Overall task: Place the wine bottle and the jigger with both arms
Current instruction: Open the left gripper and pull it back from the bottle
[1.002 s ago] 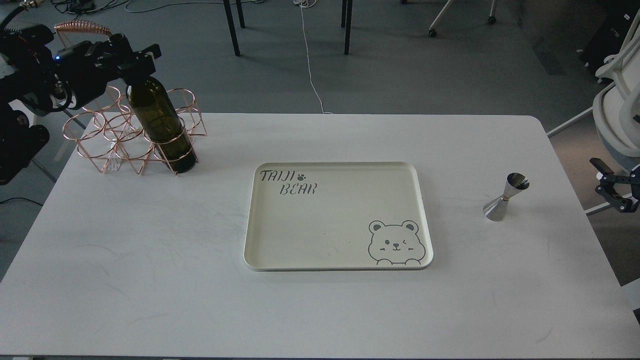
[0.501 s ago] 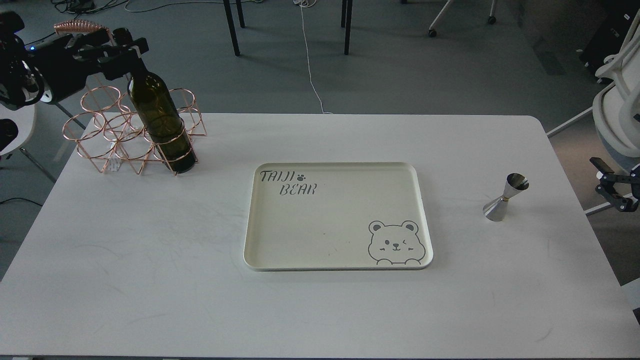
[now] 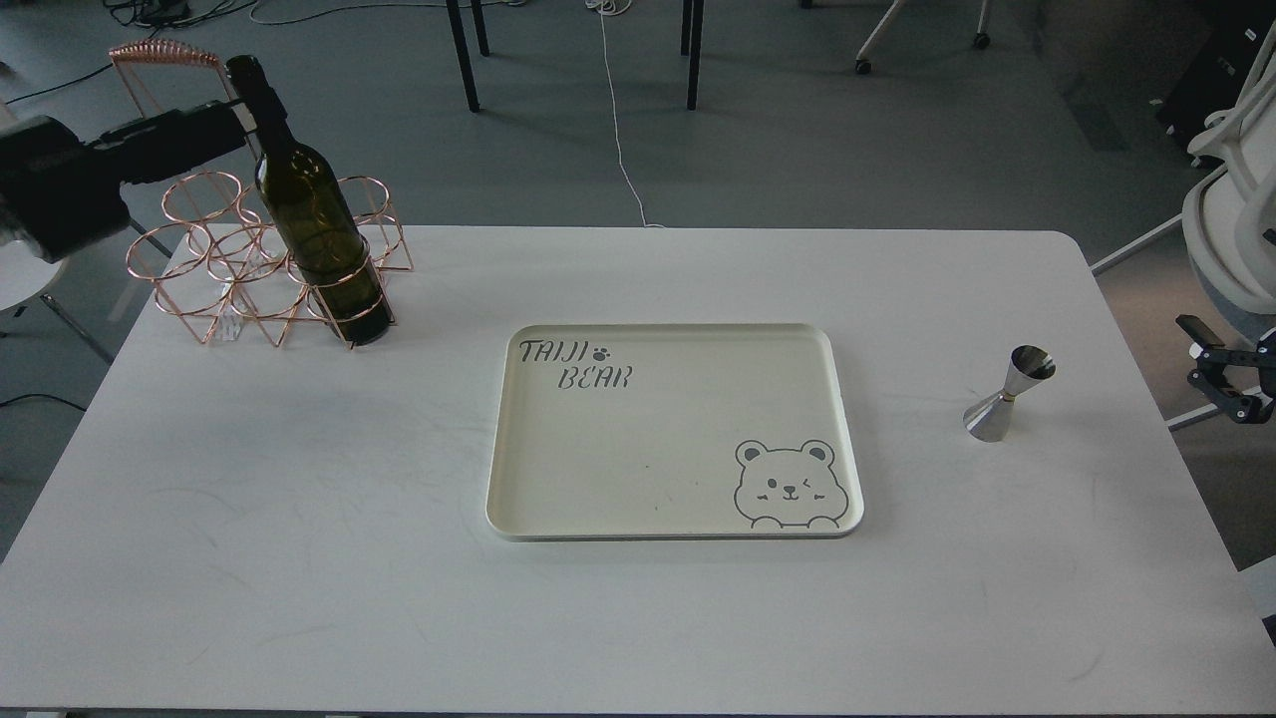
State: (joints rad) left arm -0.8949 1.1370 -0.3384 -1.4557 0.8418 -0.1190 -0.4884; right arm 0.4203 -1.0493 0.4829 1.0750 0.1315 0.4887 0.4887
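Observation:
The wine bottle [image 3: 309,224] stands upright in the front right ring of a copper wire rack [image 3: 199,274] at the table's back left. My left gripper [image 3: 231,120] reaches in from the left, its dark fingertips at the bottle's neck; its fingers read as one dark bar, so I cannot tell whether they grip. The jigger [image 3: 1009,394] stands upright on the table at the right, alone. My right gripper [image 3: 1199,356] is at the right edge, off the table and apart from the jigger, with its fingers spread and empty.
A cream tray [image 3: 845,429] with a bear drawing and "TAIJI BEAR" lettering lies at the middle of the white table [image 3: 299,558]. Beyond the table are chair and table legs, a white cable on the floor, and a white chair at the right.
My left arm has drawn back to the left and upward. The gripper that covered the bottle's neck top now leaves the cap and neck showing. The bottle, jigger and right gripper have not moved.

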